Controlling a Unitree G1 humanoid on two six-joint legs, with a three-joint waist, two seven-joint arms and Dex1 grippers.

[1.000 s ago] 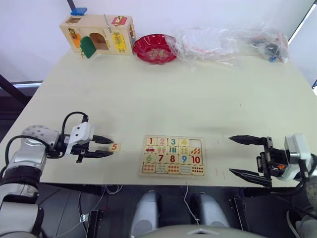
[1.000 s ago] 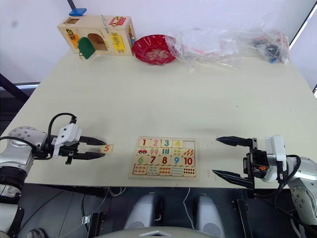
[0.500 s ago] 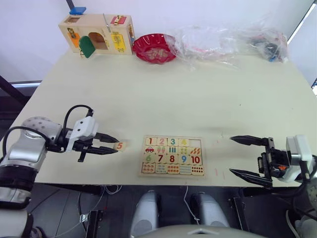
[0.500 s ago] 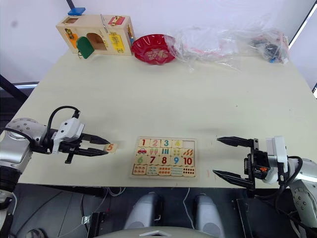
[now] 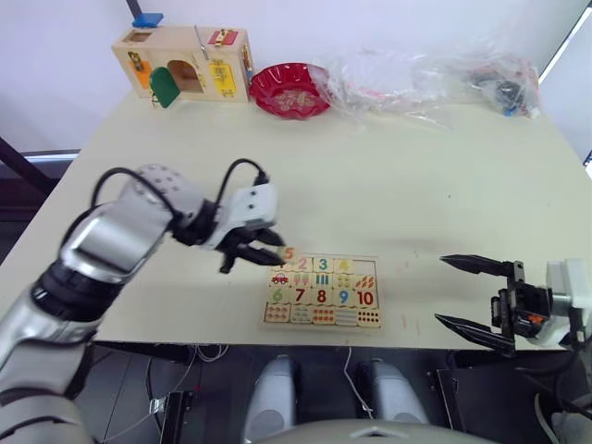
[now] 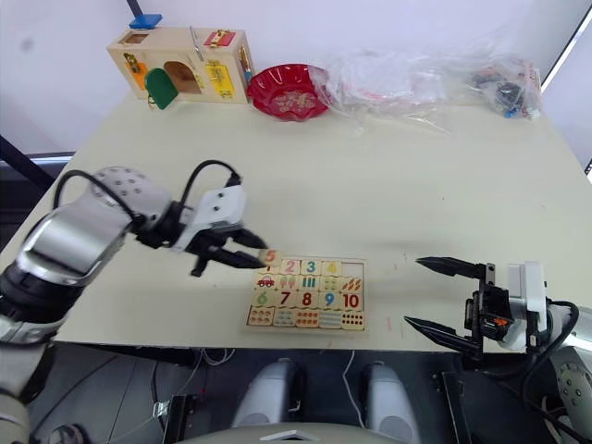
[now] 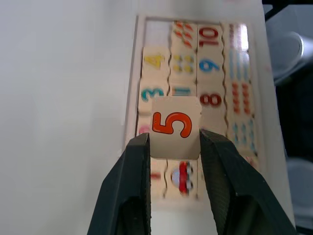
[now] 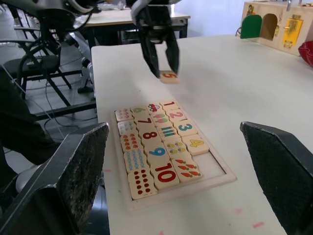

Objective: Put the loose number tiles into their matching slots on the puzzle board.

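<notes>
left gripper (image 7: 174, 147) clamps pale-wood red-5 tile (image 7: 175, 126) | carried from bare table to flat pale-wood puzzle board (image 5: 372, 261), hovering over its left end | empty slot (image 8: 213, 163) lies at opposite end | right gripper (image 5: 471, 294) spread, idle

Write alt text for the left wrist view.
The left gripper holds a pale-wood tile with a red 5 between its two black fingers, above the puzzle board. Tiles 3, 4, 8, 9 and 10 show below, and one top-row slot is empty.

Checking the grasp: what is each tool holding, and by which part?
The left tool pinches the 5 tile by two opposite side edges, above the board. The right tool is open, holding nothing.
</notes>
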